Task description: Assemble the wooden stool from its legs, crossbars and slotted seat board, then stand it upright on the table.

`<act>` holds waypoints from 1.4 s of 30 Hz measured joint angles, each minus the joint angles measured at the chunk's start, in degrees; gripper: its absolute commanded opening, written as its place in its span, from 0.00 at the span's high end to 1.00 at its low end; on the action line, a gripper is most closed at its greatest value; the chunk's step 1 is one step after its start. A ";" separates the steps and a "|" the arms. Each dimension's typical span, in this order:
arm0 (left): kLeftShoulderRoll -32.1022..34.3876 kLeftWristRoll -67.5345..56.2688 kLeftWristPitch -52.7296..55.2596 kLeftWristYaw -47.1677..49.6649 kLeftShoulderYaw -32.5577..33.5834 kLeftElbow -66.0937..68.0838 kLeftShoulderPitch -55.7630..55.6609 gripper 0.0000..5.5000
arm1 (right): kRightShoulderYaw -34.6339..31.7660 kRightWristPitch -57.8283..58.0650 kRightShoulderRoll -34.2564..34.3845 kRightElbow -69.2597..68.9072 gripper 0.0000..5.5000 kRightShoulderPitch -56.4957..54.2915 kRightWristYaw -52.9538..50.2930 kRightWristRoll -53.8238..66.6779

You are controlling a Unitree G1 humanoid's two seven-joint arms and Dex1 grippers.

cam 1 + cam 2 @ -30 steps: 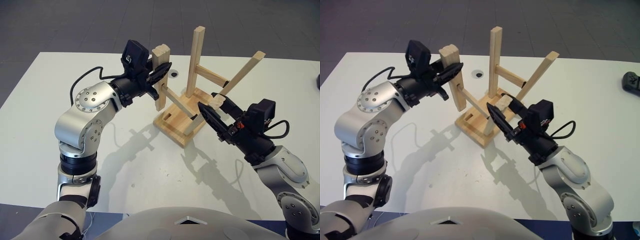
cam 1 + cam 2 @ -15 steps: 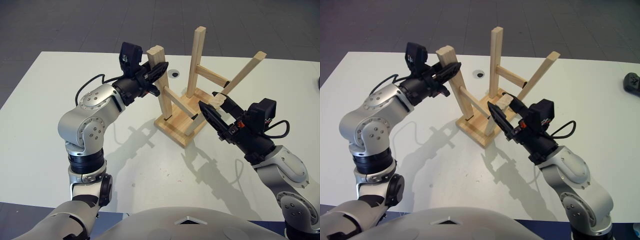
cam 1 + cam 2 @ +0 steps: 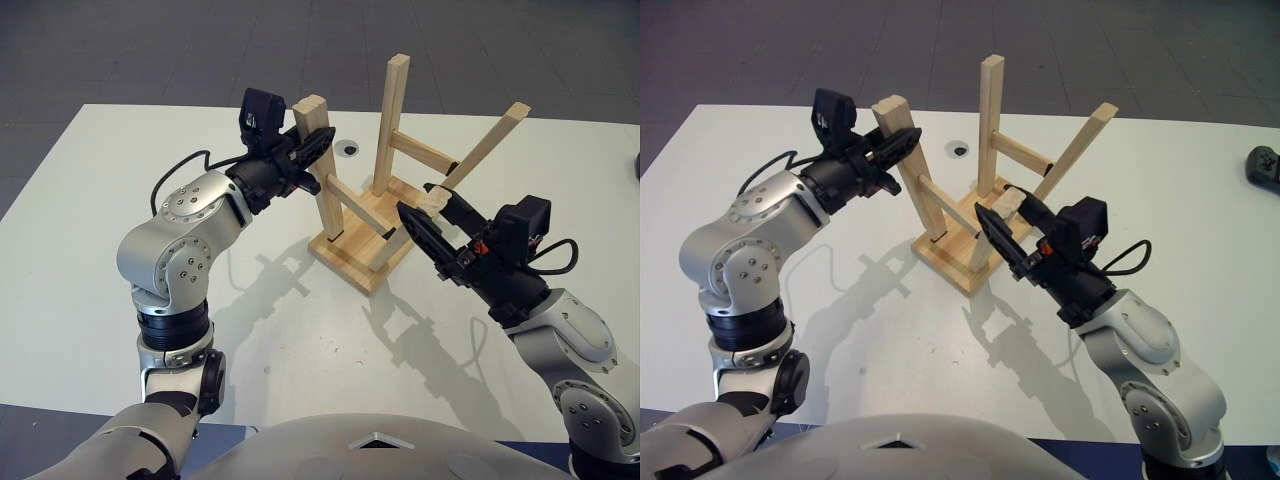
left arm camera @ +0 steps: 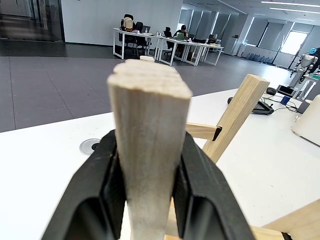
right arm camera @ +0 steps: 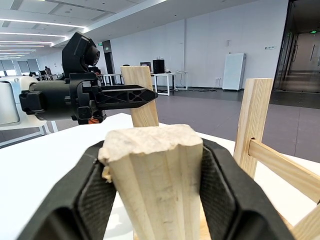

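The stool sits upside down in the middle of the table [image 3: 120,170], slotted seat board [image 3: 365,262] flat on the surface and four legs pointing up. The left gripper [image 3: 320,155] has its jaws closed tight around the top of the near left leg [image 4: 150,115], wood pinched between both pads. The right gripper [image 3: 420,203] is clamped just as firmly on the top of the near right leg [image 5: 152,165]. Behind them the far left leg [image 3: 397,110] stands straight, but the far right leg [image 3: 492,145] leans well outward, joined to its neighbour by a crossbar [image 3: 425,153]. That lean is the worry: to my eye the leg isn't fully home in its slot, though the joint itself is too small to read. Another crossbar [image 3: 355,200] runs off the left-held leg to the right-held leg. The job isn't done; the stool has yet to be turned onto its feet. Both grips are on leg tips only, so if the arms lift or rotate unevenly they could lever those legs out of the board or let the board drop away — dry wooden joints give little hold. Squeezing the two legs together or apart could also pop a crossbar loose. The slanted leg wants squaring up before any flip, or the stool may land crooked and tip over.
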 measured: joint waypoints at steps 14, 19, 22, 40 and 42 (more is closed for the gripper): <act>2.94 0.48 -0.83 0.16 -2.38 -0.04 2.25 0.81 | -0.17 -0.37 0.01 0.08 0.59 0.33 0.49 -0.97; 3.31 2.58 -6.95 0.51 -5.13 -1.96 8.32 0.81 | -1.01 -0.45 0.01 0.38 0.59 0.80 0.55 -1.49; 3.26 3.16 -8.26 0.80 -5.84 -1.96 9.30 0.81 | -1.05 -0.32 0.01 0.66 0.59 0.79 0.66 -1.61; -1.82 -4.64 -6.35 -0.71 -2.06 5.23 4.14 0.42 | -6.39 3.57 2.16 5.32 0.22 -4.31 -2.36 6.93; -1.81 -8.58 -6.00 -1.29 1.86 6.75 -1.93 0.36 | -9.67 3.72 2.17 6.55 0.16 -7.79 -3.71 13.12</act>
